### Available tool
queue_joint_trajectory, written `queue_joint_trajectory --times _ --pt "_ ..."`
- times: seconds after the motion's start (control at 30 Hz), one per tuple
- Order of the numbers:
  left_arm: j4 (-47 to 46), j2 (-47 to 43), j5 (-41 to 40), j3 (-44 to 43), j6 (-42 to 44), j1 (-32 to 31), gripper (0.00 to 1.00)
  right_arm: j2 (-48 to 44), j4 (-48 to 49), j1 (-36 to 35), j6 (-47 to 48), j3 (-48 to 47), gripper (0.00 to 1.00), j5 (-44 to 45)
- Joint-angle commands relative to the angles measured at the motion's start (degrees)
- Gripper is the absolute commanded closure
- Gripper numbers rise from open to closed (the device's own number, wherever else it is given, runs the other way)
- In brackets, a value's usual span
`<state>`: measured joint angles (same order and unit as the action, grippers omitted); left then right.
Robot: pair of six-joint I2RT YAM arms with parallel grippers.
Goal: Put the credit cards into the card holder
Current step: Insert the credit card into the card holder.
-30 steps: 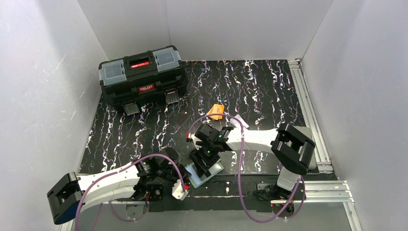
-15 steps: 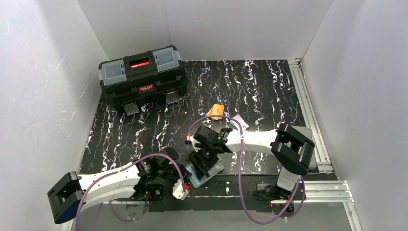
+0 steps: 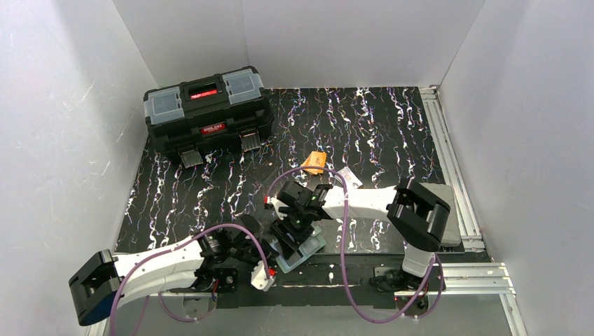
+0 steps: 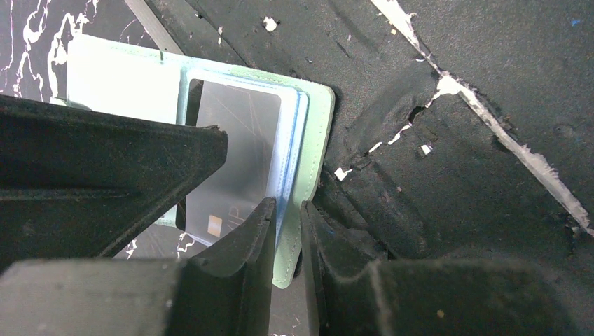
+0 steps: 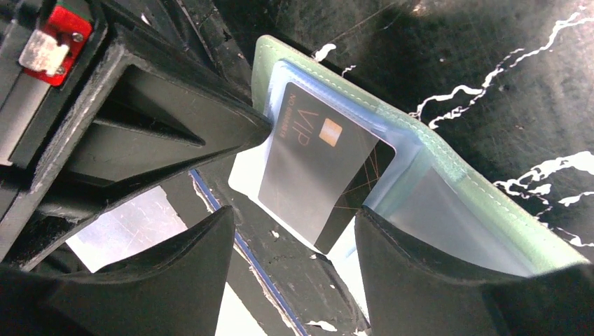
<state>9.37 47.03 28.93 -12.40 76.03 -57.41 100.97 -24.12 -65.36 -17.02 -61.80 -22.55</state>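
At the near table (image 3: 392, 133) edge, left gripper (image 4: 287, 238) is pinching the card holder (image 4: 319, 133).
Right gripper (image 5: 294, 245) is hanging unclenched astride the dark card (image 5: 315, 175).

My left arm (image 3: 161, 266) lies low and reaches toward the card holder (image 4: 316, 133) from its left. My left gripper (image 4: 286, 234) is almost closed, and its two fingers (image 4: 256, 241) pinch one edge of the card holder between them.

My right arm (image 3: 371, 203) is bent at the elbow to the right of the card holder. The forearm runs left and the wrist is pitched down above it. My right gripper (image 5: 291, 224) points down at the card holder with its jaws spread wide. One finger stands on each side of the card (image 5: 315, 168) end that sticks out of the card holder. I cannot tell whether either finger touches the card.
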Motion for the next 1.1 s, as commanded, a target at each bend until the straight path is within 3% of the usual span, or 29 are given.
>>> queue_joint_trajectory --times 0.0,0.23,0.5,0.93,1.07 --pt "-5.4 -0.6 -9.2 1.1 1.7 0.9 0.83 0.5 2.0 -0.6 1.9 -2.4 0.3 -3.8" --pt "-6.1 -1.2 -11.4 0.4 0.6 1.0 0.84 -2.4 2.6 1.2 1.4 -1.2 0.31 -3.5" --pt "-3.6 -3.6 -12.2 -1.3 -1.4 0.9 0.84 -13.4 2.3 7.0 -2.1 4.5 0.29 0.6" --pt "-3.2 -0.4 -12.0 -6.4 -4.8 1.0 0.84 -15.7 2.7 7.0 -3.5 10.0 0.31 4.6" --pt "-3.2 -0.8 -13.6 -7.8 -9.1 1.0 0.84 -18.7 0.3 10.4 -2.8 8.7 0.28 7.0"
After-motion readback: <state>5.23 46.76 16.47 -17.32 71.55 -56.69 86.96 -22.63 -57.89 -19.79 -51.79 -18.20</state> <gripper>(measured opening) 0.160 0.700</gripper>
